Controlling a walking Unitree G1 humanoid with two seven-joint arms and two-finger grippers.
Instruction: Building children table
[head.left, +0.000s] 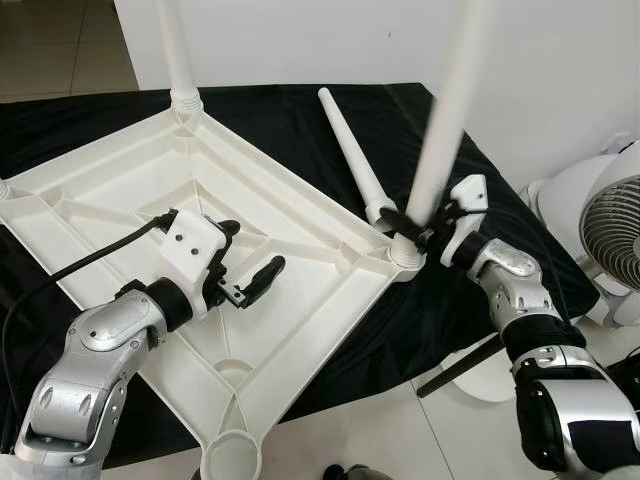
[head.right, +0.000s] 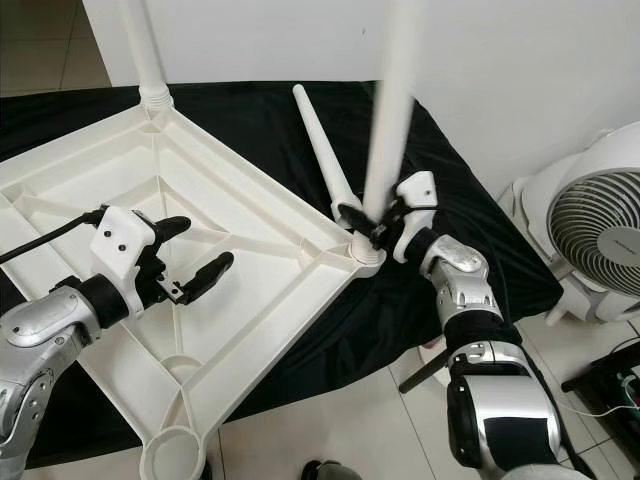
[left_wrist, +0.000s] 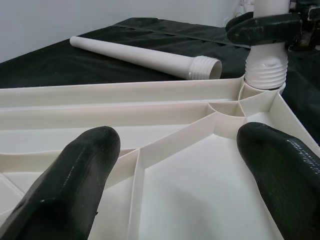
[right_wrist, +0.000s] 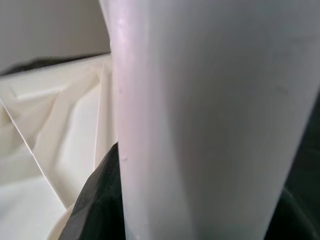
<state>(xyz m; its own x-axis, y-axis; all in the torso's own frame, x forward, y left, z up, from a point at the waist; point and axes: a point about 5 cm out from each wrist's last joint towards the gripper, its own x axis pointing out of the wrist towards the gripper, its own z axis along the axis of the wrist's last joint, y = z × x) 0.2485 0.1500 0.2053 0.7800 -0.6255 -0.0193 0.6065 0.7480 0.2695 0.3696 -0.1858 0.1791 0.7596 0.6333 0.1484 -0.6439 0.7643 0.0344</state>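
1. Right now my left gripper (head.left: 248, 283) hovers over the upturned white tabletop (head.left: 300, 215), fingers spread wide, holding nothing; left wrist view shows both black fingertips (left_wrist: 75, 185) apart above the ribbed underside.
2. Empty round corner socket (head.left: 232, 455) sits at the nearest corner of the tabletop, no leg in it.
3. My right gripper (head.left: 420, 225) is at the tabletop's right corner, black fingers clamped round the base of an upright white leg (head.left: 445, 120); the leg stands in that corner socket (head.left: 405, 255), leaning slightly.
4. Right wrist view: the leg (right_wrist: 210, 120) is very close, one dark finger wrapped at its lower part, tabletop ribs behind.
5. Loose white leg (head.left: 352, 160) lies on the black cloth (head.left: 290, 115) just beside the right corner, threaded end toward the socket, thin end pointing away.
6. Another upright leg (head.left: 178, 50) stands in the far corner socket.
7. Black cloth covers the table under the tabletop; a white wall is behind.
8. White fan (head.left: 610, 235) stands on the tile floor off to my right, well apart from the tabletop.
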